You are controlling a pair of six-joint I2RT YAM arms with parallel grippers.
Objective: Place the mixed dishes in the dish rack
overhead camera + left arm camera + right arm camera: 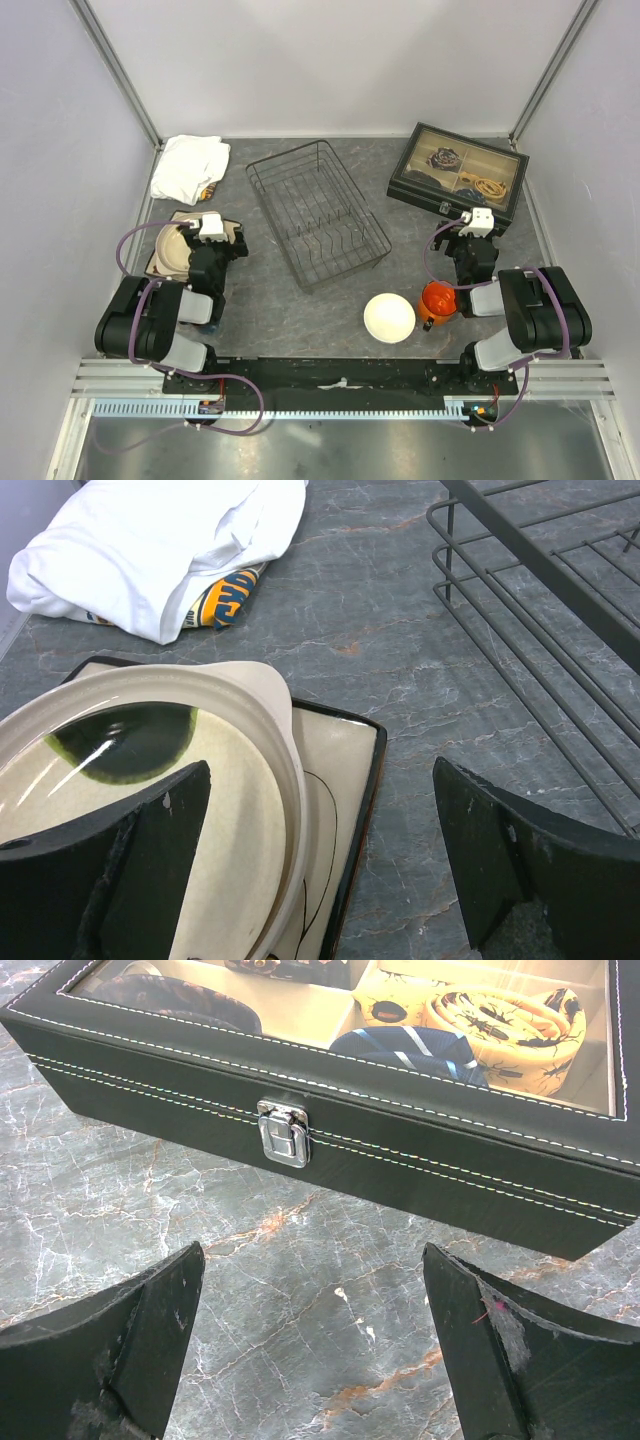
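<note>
Grey marbled bench carries everything, and the black wire dish rack in the middle of the top view has nothing in it. At the left, the cream round plate lies on top of the square plate. The left hand hovers there spread wide, one finger over the round plate and the other over bare bench, gripping nothing.

My worry is that closing on that rim could catch both plates or drag the lower one along. A glazed plate pinched at one edge may also tip or slip on the way to the rack's prongs. The white cloth sits close by at upper left.

At lower right the white bowl and orange mug stand together, the mug just beside the right arm. The right hand, also wide and empty, points at the black box instead. If that arm turns back, it could knock the mug over.
</note>
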